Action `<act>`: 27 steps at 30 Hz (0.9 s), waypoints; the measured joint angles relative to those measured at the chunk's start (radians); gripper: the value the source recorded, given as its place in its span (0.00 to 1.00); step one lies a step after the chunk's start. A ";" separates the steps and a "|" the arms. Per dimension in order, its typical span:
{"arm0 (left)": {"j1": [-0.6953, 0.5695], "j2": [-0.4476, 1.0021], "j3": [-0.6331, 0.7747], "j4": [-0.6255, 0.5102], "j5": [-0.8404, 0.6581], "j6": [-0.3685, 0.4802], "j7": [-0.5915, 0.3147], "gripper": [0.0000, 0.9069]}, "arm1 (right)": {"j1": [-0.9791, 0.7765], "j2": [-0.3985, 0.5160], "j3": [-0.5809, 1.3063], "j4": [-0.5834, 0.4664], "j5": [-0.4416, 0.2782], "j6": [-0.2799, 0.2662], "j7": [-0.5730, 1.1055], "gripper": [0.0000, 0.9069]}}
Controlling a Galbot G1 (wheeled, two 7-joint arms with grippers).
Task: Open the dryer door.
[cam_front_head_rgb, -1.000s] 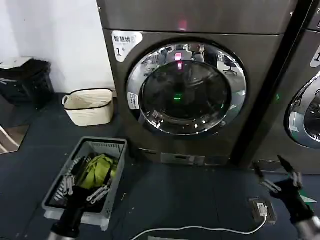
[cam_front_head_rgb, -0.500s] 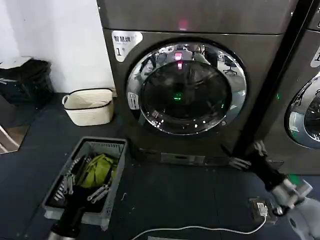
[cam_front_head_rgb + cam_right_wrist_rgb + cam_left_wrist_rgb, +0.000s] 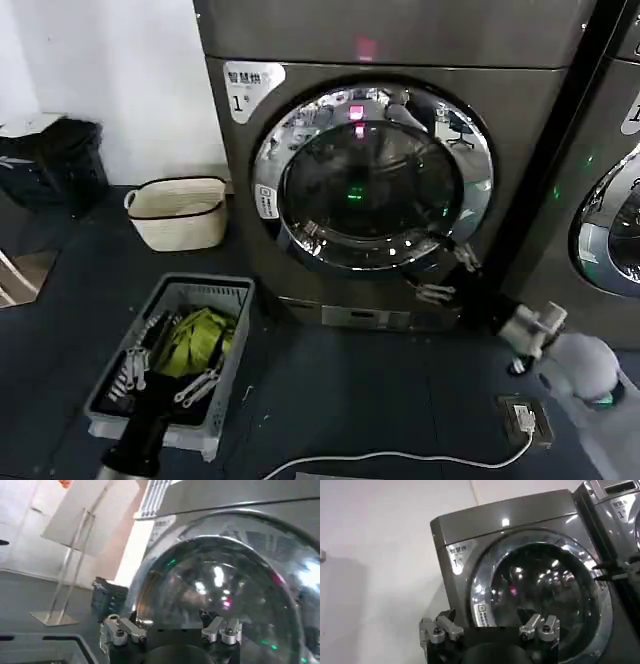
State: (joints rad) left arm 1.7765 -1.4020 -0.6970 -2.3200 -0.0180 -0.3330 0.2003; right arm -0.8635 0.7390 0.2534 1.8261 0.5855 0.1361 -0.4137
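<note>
Reaching stage: the right gripper point(image 3: 445, 272), fingers spread and empty, is at the dryer door point(image 3: 372, 177) rim (lower right); next, move on left across the door front.

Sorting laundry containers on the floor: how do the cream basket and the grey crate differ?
The cream basket is rounded, with solid sides; the grey crate is rectangular, with slatted sides. The basket stands by the wall; the crate lies nearer, holding a yellow-green cloth. Both are open-topped.
</note>
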 joint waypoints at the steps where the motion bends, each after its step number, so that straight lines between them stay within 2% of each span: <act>1: -0.001 0.000 0.001 0.000 0.002 0.000 0.000 1.00 | 0.023 0.005 -0.021 -0.011 0.000 0.000 0.001 1.00; 27: 0.006 -0.002 -0.005 0.006 0.004 -0.008 0.003 1.00 | 0.480 0.189 -0.437 -0.311 -0.006 -0.007 -0.007 1.00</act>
State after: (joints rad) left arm 1.7829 -1.4039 -0.7018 -2.3141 -0.0140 -0.3409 0.2036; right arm -0.3838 0.9285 -0.1839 1.5154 0.5797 0.1291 -0.4206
